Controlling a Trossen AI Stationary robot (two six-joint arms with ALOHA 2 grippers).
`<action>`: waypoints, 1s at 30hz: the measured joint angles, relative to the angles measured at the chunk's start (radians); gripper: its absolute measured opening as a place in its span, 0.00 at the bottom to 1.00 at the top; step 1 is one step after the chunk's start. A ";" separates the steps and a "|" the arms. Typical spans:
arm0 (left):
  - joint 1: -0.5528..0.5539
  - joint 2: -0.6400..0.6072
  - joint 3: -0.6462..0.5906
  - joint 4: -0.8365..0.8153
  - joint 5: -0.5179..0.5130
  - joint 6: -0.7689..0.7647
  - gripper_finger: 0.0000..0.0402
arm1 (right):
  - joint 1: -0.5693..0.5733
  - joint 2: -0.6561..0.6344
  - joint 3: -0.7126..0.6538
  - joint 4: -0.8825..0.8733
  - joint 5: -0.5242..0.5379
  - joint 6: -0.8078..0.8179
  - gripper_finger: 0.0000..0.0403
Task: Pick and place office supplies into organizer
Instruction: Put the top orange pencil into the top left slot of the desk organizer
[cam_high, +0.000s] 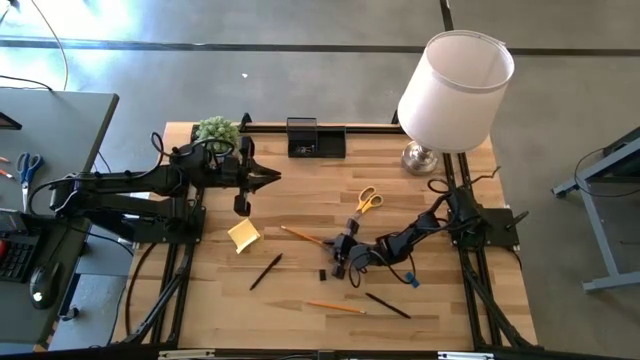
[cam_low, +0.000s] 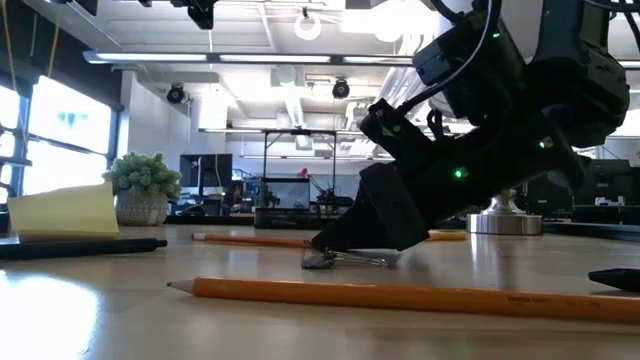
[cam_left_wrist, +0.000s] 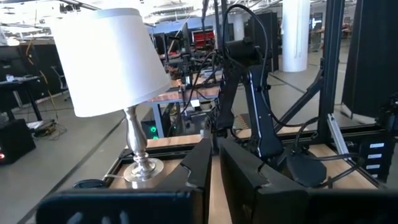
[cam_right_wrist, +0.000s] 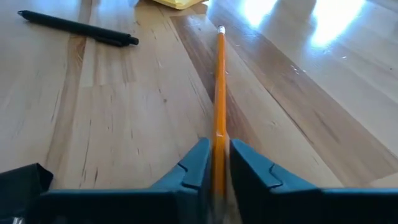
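My right gripper (cam_high: 338, 247) is low over the table's middle, shut on an orange pencil (cam_high: 305, 237). My left gripper (cam_high: 272, 178) hangs raised over the table's left-far part, shut and holding nothing; its wrist view shows its fingers (cam_left_wrist: 215, 158) together. On the wood lie yellow-handled scissors (cam_high: 367, 200), a yellow sticky-note pad (cam_high: 244, 234), two black pens (cam_high: 265, 271) (cam_high: 387, 305), a second pencil (cam_high: 335, 307), a black clip (cam_high: 322, 274) and a small blue block (cam_high: 412, 281). The black organizer (cam_high: 315, 137) stands at the far edge. My right gripper (cam_right_wrist: 216, 149) pinches the orange pencil between its two fingers at the pencil's sharpened right end (cam_right_wrist: 219, 124). The fingers come low and slanting from the table's right and lie along the pencil. The pencil lies flat on the table, its eraser end toward the sticky-note pad.
A white-shaded lamp (cam_high: 455, 90) stands at the far right corner and a small green plant (cam_high: 216, 130) at the far left, either side of the organizer. In the low view the clip (cam_low: 345, 260) lies just under the right gripper, with the second pencil (cam_low: 400, 295) nearer.
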 joint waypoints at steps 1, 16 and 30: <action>0.000 0.000 0.000 0.000 0.000 0.000 0.06 | 0.000 0.000 0.000 -0.003 -0.002 -0.005 0.07; 0.000 -0.009 0.000 0.014 0.000 0.011 0.06 | 0.000 -0.077 -0.010 0.035 0.137 -0.170 0.02; 0.000 -0.066 0.000 0.018 0.138 -0.011 0.09 | 0.139 -0.759 -0.288 0.177 0.460 -0.496 0.01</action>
